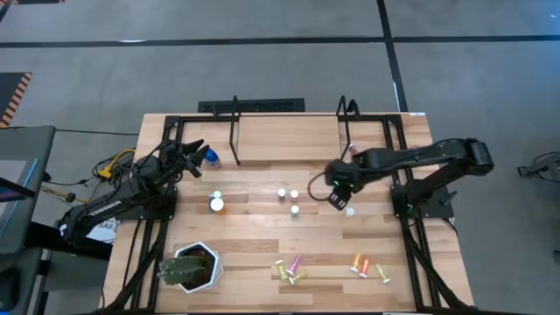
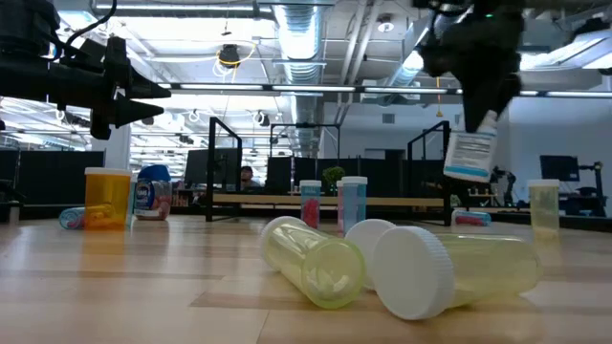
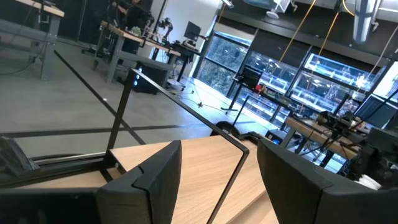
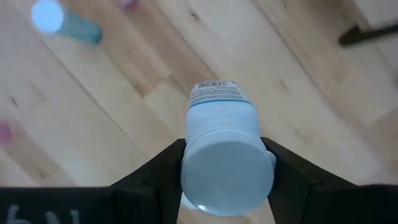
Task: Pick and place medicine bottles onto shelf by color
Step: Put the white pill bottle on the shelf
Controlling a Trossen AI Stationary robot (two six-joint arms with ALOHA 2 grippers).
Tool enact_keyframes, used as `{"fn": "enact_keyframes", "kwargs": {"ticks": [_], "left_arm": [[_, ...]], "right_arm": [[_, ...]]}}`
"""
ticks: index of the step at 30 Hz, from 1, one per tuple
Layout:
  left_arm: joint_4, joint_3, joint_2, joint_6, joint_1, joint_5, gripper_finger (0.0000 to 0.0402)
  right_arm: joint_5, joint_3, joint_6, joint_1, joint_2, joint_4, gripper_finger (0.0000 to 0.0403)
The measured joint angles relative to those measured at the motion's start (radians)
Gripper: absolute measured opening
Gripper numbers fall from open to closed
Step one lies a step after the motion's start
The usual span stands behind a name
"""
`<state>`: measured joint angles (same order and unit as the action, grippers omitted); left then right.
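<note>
Right gripper [image 4: 225,163] clamping white bottle [image 4: 224,152], capped

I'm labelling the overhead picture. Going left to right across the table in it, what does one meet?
Plant → blue-lidded bottle → orange bottle → three white-capped bottles → right gripper holding a white bottle → orange bottles lying near the front edge.
</note>
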<state>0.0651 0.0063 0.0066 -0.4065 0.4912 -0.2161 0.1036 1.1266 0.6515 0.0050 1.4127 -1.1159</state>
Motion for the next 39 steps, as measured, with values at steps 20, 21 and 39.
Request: {"fn": "enact_keyframes", "kwargs": {"ticks": [20,21,39], "left_arm": [[0.0,0.0,0.0,0.0,0.0,0.0,0.0198],[0.0,0.0,0.0,0.0,0.0,0.0,0.0198],[0.0,0.0,0.0,0.0,0.0,0.0,0.0198]], "right_arm": [[0.001,0.34,-1.039,-0.342,0.299,-0.082,0.0207],[0.001,0.352,-1.074,-0.362,0.315,-0.081,0.0207],[-0.034,0.533,-1.315,-0.64,0.526,-0.1,0.0212]]}}
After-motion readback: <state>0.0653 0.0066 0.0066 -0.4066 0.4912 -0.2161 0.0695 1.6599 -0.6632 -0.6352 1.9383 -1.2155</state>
